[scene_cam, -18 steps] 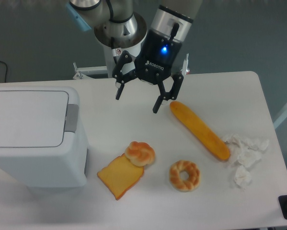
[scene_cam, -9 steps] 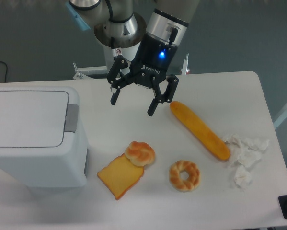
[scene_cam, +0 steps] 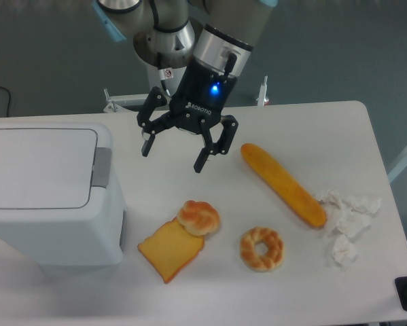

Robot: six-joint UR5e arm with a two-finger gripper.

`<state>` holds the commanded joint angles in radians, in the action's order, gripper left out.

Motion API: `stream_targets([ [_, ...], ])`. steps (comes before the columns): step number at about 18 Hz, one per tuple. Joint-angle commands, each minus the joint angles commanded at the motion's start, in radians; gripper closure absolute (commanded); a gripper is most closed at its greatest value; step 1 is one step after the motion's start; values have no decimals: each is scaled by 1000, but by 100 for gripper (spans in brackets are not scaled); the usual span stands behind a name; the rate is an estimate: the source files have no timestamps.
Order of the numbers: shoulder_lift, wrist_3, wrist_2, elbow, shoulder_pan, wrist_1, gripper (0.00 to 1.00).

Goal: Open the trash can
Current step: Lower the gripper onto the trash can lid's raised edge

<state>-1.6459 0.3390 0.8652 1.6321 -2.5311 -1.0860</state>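
Fingers of our gripper stood spread wide apart with nothing between them, hanging above the table a little to the right of the trash can. We saw a blue light lit on the gripper's black body, and the arm reached down from the top of the view, tilted so that the fingertips pointed down and to the left.

We found the trash can at the left edge of the table, white and boxy, with its flat lid lying shut and level. Its grey push tab sat on the right side of the lid, facing the gripper, and we saw a clear gap between tab and nearest fingertip.

We counted several other things on the table. A long baguette lay slanting to the right of the gripper. A small bread roll rested touching a slice of toast, near the can's lower right corner. A doughnut lay to the right of the toast, apart from it. Crumpled white paper lay just beside the baguette's lower end.
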Motion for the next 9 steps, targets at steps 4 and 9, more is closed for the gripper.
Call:
stream_targets([
  [4,-9,2,2,6,21,3,0],
  [9,-9,2,3,11,31,3,0],
])
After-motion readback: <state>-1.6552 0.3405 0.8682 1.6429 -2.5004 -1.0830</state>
